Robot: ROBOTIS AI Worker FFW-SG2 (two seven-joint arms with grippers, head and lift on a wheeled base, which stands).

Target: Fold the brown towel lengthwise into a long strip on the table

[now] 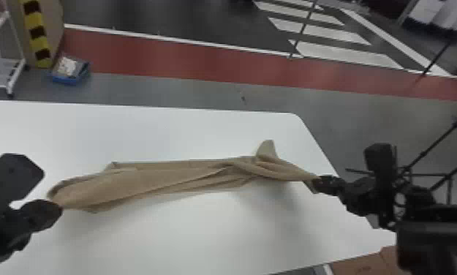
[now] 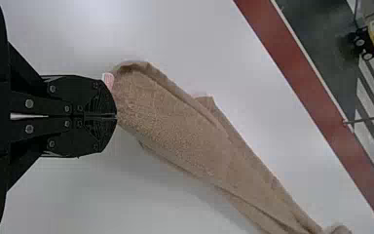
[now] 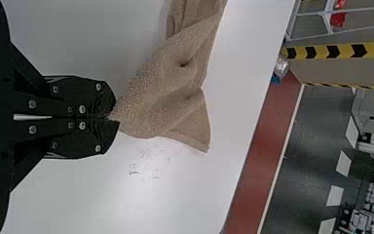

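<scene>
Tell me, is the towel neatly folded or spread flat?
Neither: the towel is gathered into a loose strip, creased and twisted near the right end effector.

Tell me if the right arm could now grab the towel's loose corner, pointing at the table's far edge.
Probably not yet: the right gripper is shut on one end of the towel, though the loose corner lies close by, uncovered.

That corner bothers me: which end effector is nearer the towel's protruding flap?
Right end effector, gripping the towel close to the flap; the left end effector holds the opposite end.
</scene>
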